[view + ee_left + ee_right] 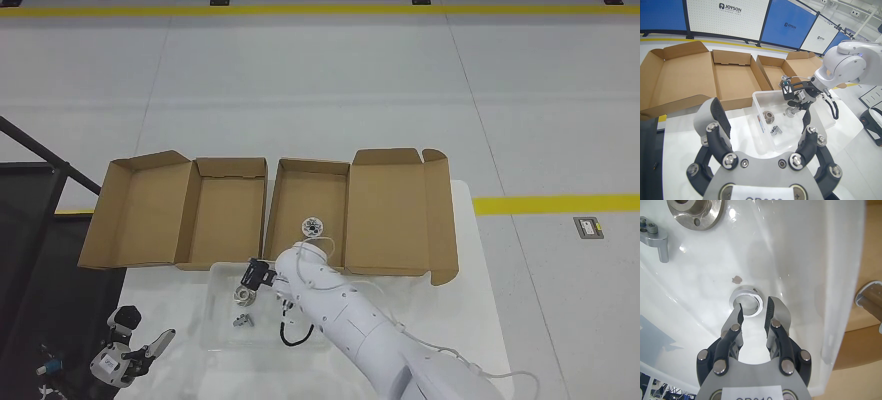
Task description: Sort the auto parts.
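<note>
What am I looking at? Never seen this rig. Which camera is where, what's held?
A two-armed robot sorting metal parts. The top view looks down from above its arms; the other two are cameras on each wrist. On the table: one open cardboard box, a second box holding a small white part, and a clear bin with a flange, a bracket and a ring. The right tool is open, one finger inside the ring, nothing gripped. The left tool is open and empty, away from the bin.

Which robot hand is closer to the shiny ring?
Right. The right gripper is down in the bin, open right at the ring; the left gripper hangs open outside the bin.
</note>
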Motion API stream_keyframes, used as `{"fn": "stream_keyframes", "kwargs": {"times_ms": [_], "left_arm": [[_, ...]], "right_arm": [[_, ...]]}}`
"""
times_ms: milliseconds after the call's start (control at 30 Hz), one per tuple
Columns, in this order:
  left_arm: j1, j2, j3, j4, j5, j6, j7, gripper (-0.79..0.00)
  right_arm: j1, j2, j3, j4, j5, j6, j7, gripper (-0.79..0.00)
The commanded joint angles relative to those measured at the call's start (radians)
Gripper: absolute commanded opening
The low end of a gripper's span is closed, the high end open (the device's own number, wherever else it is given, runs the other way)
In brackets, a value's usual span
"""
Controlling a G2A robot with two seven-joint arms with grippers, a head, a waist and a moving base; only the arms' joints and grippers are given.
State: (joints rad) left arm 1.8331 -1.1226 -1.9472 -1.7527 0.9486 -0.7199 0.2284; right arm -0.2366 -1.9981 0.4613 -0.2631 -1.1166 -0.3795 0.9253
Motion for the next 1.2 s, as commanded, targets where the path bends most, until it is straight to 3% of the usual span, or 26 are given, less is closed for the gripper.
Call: {"fn": "stream_keyframes", "kwargs": {"times_ms": [0, 933, 967, 1167], "left_arm": [[0.000, 0.000, 0.000, 0.000, 0.000, 0.000, 0.000, 0.000], [0.000, 0.000, 0.000, 0.000, 0.000, 0.000, 0.000, 0.000], [0.000, 0.000, 0.000, 0.000, 0.000, 0.000, 0.000, 0.000], [0.000, 0.000, 0.000, 0.000, 0.000, 0.000, 0.000, 0.000]], "right_arm": [[0.000, -0.001, 0.003, 0.003, 0.004, -0.007, 0.011, -0.456], [0.020, -0.004, 0.021, 0.008, 0.042, -0.074, 0.101, -0.425], [0.021, -0.004, 0.023, 0.010, 0.047, -0.072, 0.111, 0.000], [0.021, -0.004, 0.024, 0.010, 0.049, -0.070, 0.116, 0.000]]}}
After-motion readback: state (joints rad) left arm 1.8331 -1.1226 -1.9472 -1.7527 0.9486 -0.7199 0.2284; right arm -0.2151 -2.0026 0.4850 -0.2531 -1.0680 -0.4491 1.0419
